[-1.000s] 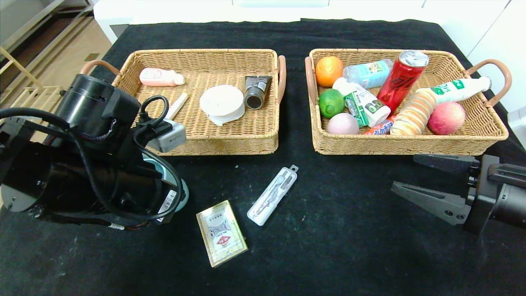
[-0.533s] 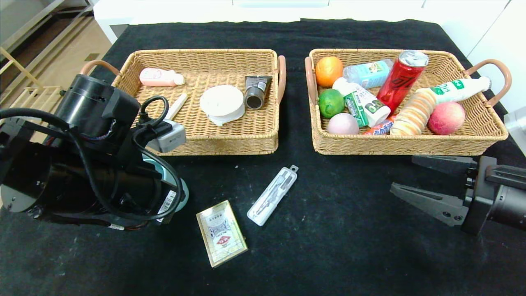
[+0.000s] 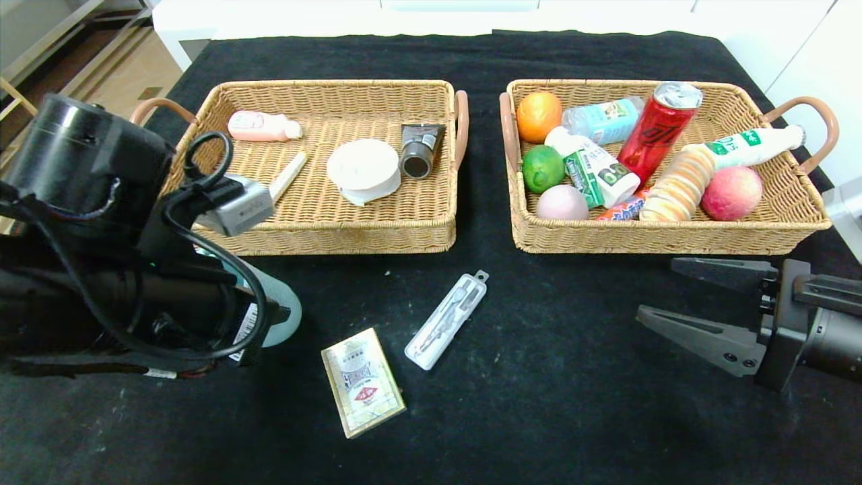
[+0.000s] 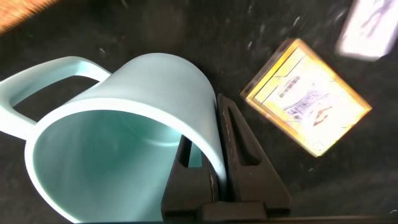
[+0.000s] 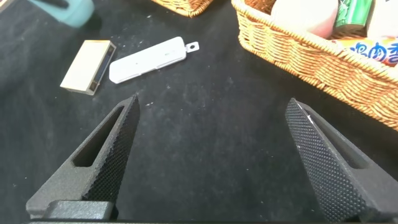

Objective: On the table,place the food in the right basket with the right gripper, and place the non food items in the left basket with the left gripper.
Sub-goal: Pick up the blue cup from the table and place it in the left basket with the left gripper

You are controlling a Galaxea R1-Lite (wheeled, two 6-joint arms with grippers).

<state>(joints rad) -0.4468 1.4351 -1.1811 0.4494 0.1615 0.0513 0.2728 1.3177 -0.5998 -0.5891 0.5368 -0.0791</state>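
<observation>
**Left claw carrying the mug toward the left basket**

The left claw (image 4: pixel 217 168) is clamped on the wall of the pale blue mug (image 4: pixel 124 124), one finger inside the rim and one outside, with the mug roughly upright, its mouth toward the wrist camera and its handle on the far side from the fingers. To do this well, I judge the arm should raise the mug above the wicker rim of the left basket (image 3: pixel 377 232), carry it over a bare patch of the basket's floor away from the white roll (image 3: pixel 363 168), and only then let go. The right claw (image 3: pixel 707 300) waits with its fingers wide apart over the counter (image 3: pixel 572 404), in front of the right basket (image 3: pixel 673 236).
</observation>
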